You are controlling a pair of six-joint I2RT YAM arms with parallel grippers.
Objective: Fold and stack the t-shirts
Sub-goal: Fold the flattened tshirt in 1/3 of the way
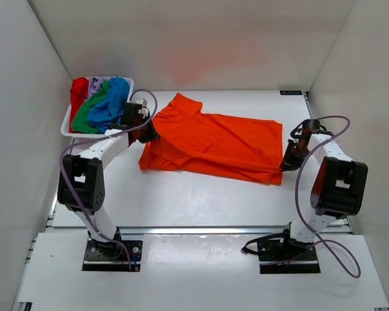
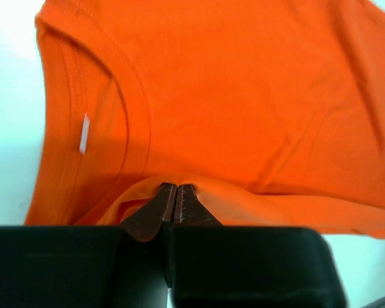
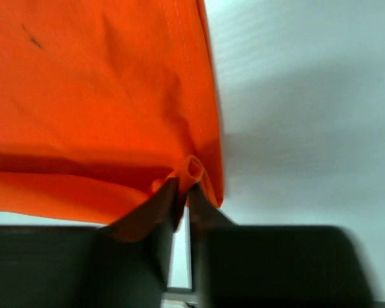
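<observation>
Your left gripper [image 2: 176, 202] is pinched almost fully closed on a fold of the orange t-shirt [image 2: 244, 96], close beside its collar. Left of that shirt, the white tray [image 1: 66, 127] holds the other t-shirts [image 1: 100, 105], red, green, blue and lilac, all bunched up. The orange t-shirt lies spread on the table [image 1: 201, 201] between your arms. At its right hem corner, your right gripper [image 3: 183, 192] is clamped on a small rolled lip of cloth. That hold looks thin. If you pull unevenly, the hem may slip free, or the lower layer may drag and crease.
</observation>
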